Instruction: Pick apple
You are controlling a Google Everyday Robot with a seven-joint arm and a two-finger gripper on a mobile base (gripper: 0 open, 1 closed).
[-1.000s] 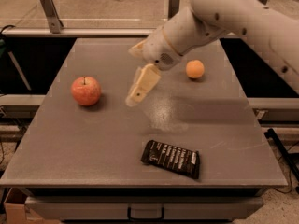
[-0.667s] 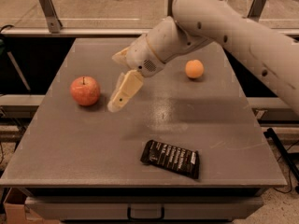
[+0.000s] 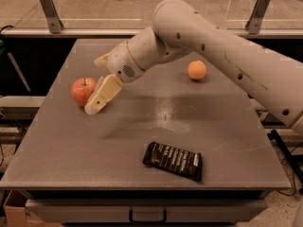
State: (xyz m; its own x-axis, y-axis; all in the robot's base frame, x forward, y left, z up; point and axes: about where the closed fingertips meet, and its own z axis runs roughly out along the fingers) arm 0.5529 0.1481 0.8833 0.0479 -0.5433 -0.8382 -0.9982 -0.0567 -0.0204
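The red-pink apple with a short dark stem sits on the grey table at its left side. My gripper hangs from the white arm that reaches in from the upper right. It is just to the right of the apple, tips low near the tabletop, right beside the fruit's right side. Part of the apple's right edge is hidden behind the gripper.
A small orange round fruit lies at the back right of the table. A black snack packet lies near the front middle. The white arm crosses above the table's back right. Metal rails stand behind the table.
The gripper has moved left and down across the table, from the middle toward the apple, and now sits right beside it. The apple, orange fruit and packet have not moved.
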